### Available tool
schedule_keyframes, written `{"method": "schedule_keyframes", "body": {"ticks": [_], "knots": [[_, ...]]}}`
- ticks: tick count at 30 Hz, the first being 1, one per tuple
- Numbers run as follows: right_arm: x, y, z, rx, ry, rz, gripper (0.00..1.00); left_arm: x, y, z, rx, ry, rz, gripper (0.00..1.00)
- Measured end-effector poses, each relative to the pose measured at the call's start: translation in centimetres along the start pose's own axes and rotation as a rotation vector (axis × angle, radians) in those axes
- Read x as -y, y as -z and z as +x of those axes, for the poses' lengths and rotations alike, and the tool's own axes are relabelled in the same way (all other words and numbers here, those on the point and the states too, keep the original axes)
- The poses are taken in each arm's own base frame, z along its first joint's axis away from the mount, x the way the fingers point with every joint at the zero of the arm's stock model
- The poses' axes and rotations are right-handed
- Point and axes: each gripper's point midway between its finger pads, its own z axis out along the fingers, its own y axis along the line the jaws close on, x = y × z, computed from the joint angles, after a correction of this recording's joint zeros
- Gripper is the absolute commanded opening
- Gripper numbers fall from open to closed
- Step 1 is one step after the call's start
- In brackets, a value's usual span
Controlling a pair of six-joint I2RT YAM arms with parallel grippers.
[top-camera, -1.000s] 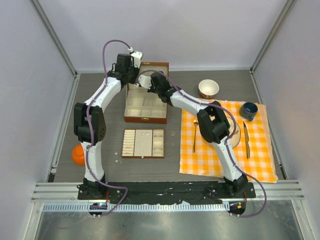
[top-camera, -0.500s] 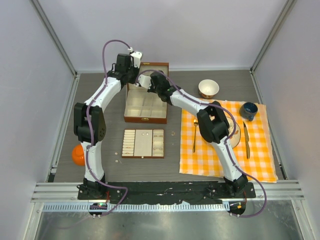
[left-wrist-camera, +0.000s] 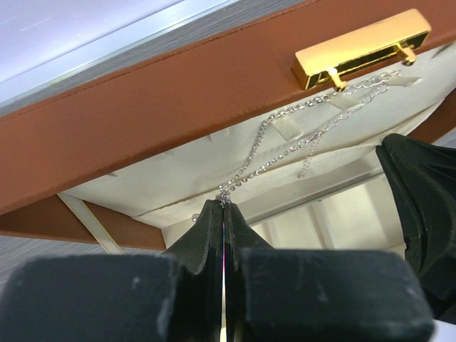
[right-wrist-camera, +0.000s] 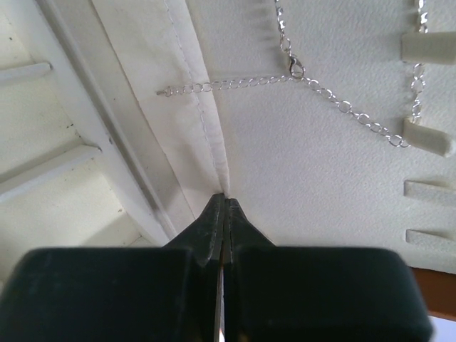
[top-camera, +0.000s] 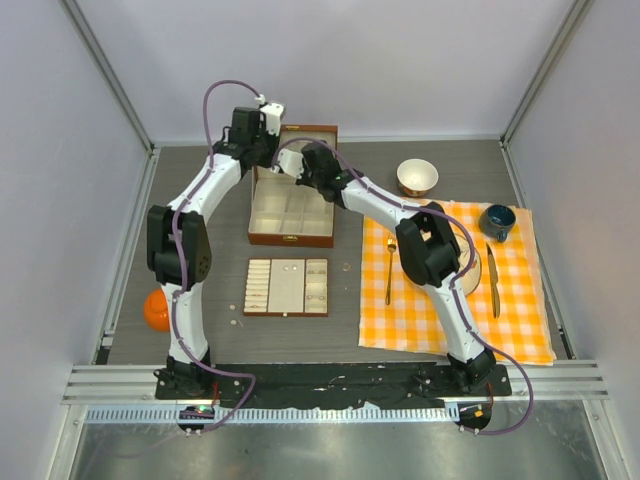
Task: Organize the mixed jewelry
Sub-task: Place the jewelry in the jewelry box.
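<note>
The thin silver chain necklace (left-wrist-camera: 285,146) hangs across the cream lining of the brown wooden box's upright lid (left-wrist-camera: 178,92), looped over small cream tabs under the gold clasp (left-wrist-camera: 360,46). My left gripper (left-wrist-camera: 225,199) is shut on the chain's small pendant end. My right gripper (right-wrist-camera: 224,198) is shut, its tips pinching the fold of the lid's cream lining (right-wrist-camera: 206,128), below the chain's clasp end (right-wrist-camera: 296,70). In the top view both grippers (top-camera: 268,150) (top-camera: 300,165) meet at the box lid (top-camera: 305,132). Tiny pieces lie in the cream-lined tray (top-camera: 287,287) and on the table (top-camera: 347,267).
The box's compartments (top-camera: 292,212) are open below the grippers. An orange checked cloth (top-camera: 455,290) on the right carries a gold fork (top-camera: 389,270), a knife (top-camera: 492,280), a blue cup (top-camera: 497,220); a white bowl (top-camera: 417,177) stands behind it. An orange ball (top-camera: 156,310) sits far left.
</note>
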Motion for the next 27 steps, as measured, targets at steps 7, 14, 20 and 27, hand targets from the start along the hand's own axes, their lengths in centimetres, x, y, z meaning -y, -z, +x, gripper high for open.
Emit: {"method": "schedule_keyframes", "body": {"ticks": [7,14,20,27], "knots": [[-0.2,0.2,0.0,0.002,-0.015,-0.017,0.01,0.6,0.1,0.0,0.002,0.05,0.041,0.0],[-0.1,0.5,-0.1,0.014,-0.039,-0.033,0.01,1.2,0.2,-0.4,0.01,0.124,0.082,0.0],[-0.2,0.7,-0.2,0.022,-0.076,-0.047,0.01,1.7,0.2,-1.1,0.035,0.184,0.111,0.0],[-0.1,0.7,-0.2,0.036,-0.121,-0.07,0.01,2.4,0.0,-2.1,0.071,0.265,0.161,0.0]]}}
